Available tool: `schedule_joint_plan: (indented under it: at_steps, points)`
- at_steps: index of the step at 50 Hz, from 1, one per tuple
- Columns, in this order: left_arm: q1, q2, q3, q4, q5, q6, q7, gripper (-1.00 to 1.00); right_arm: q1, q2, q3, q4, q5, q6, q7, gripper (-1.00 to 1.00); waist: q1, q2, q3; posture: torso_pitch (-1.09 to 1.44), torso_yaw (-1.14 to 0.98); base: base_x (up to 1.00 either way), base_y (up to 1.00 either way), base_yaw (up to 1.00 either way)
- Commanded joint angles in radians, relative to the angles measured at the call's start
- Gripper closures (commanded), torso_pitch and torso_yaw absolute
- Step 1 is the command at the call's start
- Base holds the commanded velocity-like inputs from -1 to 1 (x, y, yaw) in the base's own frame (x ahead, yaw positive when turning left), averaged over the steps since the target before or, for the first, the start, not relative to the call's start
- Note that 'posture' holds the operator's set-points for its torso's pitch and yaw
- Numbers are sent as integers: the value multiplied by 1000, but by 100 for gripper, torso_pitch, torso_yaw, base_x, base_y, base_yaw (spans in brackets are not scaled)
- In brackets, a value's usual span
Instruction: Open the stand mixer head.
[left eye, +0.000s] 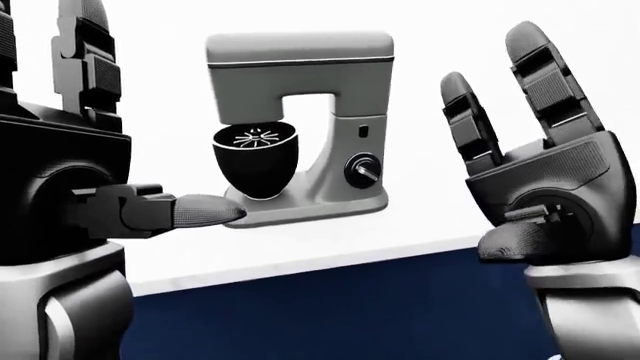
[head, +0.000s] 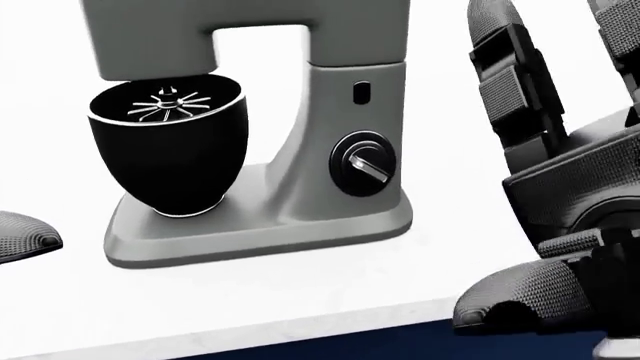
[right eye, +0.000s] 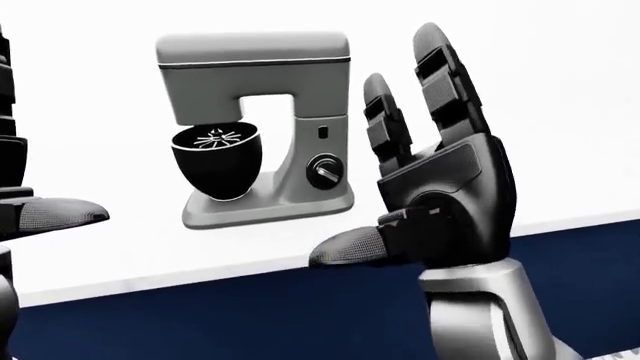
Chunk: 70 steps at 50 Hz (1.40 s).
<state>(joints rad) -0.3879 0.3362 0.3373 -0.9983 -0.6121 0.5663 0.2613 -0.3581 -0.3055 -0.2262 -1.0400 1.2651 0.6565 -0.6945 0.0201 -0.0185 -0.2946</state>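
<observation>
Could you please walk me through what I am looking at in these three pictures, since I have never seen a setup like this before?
These are simulator renders from three cameras on a humanoid robot's head, all looking out over its own arms. The left-eye and right-eye views are a pair and show nearly the same scene; the head view is closer in. The dark, jointed shapes at the sides are the robot's three-finger hands: the left hand and the right hand. Both are raised with fingers spread, holding nothing and touching nothing. On the white counter stands a grey stand mixer with a black bowl, a whisk inside it, and a round black knob on its column. The mixer head is down over the bowl, not yet opened.
</observation>
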Motion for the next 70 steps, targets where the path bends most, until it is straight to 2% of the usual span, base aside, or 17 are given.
schedule_joint_plan:
  at_steps: [1, 8, 21, 29, 42, 61, 70]
  points:
    - [-20, 8, 3, -4, 3, -13, 3, -100, -25, -19, 0, -3, 72, -34, -53, -100, 0, -1, 1, -43, 0, 0, 0, 0]
    - [-20, 7, 3, -3, 2, -13, 4, -100, -26, -31, 17, 3, 133, -58, -100, -100, -2, -8, 2, -43, 0, 0, 0, 0]
    - [-21, 8, 6, 0, 0, -14, 6, -100, 43, 38, 59, 10, 45, -19, -33, -100, -1, -13, 0, -43, 0, 0, 0, 0]
    - [-17, 4, 2, 6, 8, -19, 2, -100, 70, 65, 95, -7, 17, -5, -26, -100, -2, -11, -1, -43, 0, 0, 0, 0]
    - [-23, 14, 11, 12, -2, -20, 8, -100, 62, 149, 151, 36, -116, 39, 54, -100, -5, -5, -1, -43, 0, 0, 0, 0]
    - [-23, 18, 13, 14, -1, -22, 8, -100, 97, 226, 203, 65, -264, 71, 170, -100, -1, 3, -5, -43, 0, 0, 0, 0]
    - [-19, 11, 6, 12, 10, -23, 3, -100, 113, 255, 221, 117, -361, 62, 266, -100, 0, 4, -8, -43, 0, 0, 0, 0]
